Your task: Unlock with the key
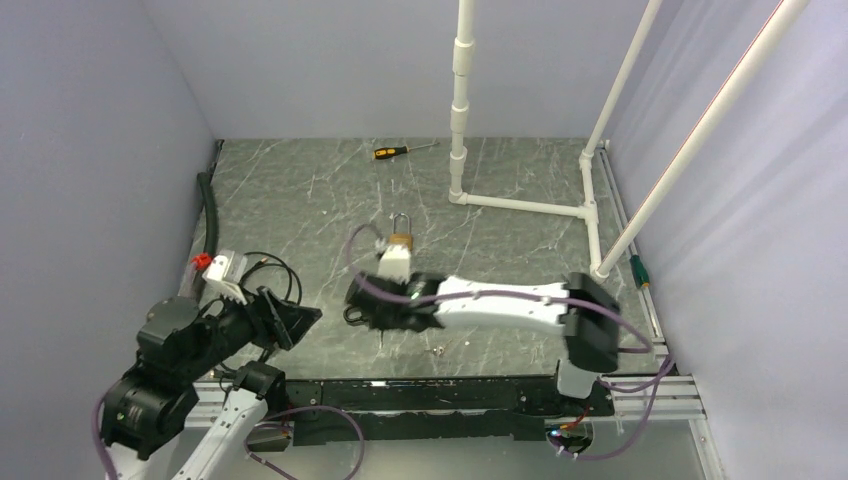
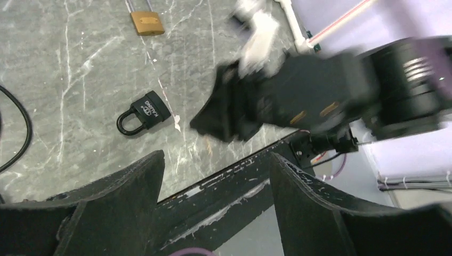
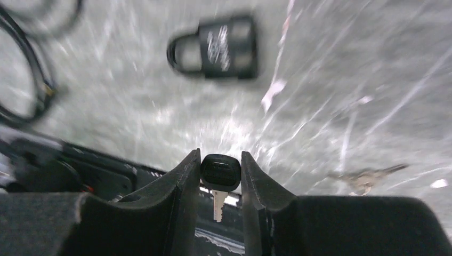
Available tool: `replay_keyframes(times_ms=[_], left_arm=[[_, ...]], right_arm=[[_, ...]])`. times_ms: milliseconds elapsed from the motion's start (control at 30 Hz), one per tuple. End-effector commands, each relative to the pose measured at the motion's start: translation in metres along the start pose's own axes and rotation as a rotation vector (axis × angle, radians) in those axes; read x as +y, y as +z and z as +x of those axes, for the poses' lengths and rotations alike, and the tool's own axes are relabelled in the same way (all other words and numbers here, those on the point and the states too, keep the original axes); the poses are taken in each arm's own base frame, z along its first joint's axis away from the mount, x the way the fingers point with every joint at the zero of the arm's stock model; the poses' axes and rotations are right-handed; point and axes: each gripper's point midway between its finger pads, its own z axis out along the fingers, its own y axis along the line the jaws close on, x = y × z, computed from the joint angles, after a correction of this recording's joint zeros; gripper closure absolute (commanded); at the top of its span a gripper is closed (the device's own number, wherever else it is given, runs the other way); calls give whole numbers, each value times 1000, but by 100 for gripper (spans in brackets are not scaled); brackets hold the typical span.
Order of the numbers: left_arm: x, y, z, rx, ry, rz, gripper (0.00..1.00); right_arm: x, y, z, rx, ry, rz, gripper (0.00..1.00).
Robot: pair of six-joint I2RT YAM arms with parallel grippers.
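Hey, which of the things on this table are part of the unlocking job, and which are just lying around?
Job: black-headed key held in the right gripper; black padlock; possibly the brass padlock.
Lying about: orange-handled screwdriver; white plastic pipe frame; loose silver key.

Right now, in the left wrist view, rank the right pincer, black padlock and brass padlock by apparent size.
1. Right pincer, blurred.
2. Black padlock.
3. Brass padlock: farther off, shackle cropped by the frame edge, so its place below the black one is unsure.
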Motion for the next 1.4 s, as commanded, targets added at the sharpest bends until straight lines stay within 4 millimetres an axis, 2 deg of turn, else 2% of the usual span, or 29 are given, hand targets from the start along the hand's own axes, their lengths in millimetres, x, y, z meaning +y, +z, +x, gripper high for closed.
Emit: replay_keyframes(times_ms=[0,133,300,367,600,833,967,1100,1367], left_arm=[[3,25,-19,-110,-71,20,25],[23,61,-16,-151,-180,7,26],[28,105,-11,-185,-240,120,29],[28,116,-9,-195,-243,156,32],[24,152,-7,-204,-203,276,45],[14,174,-5,-210,-71,295,44],[5,185,1,-185,-41,321,44],[-8,188,6,-178,3,368,44],[-17,208,23,-125,27,388,44]], right_arm=[[-10,-43,-90,-183,130,-143,80],[-34,-63,-134,-256,212,-152,77],[-61,-70,-166,-289,330,-174,75],[-74,-70,-176,-289,380,-176,75],[-87,-72,-181,-284,455,-243,75],[-77,-71,-181,-258,457,-282,75],[-72,-68,-181,-248,455,-297,75],[-69,-67,-182,-242,449,-302,75],[-67,-63,-182,-235,445,-306,76]])
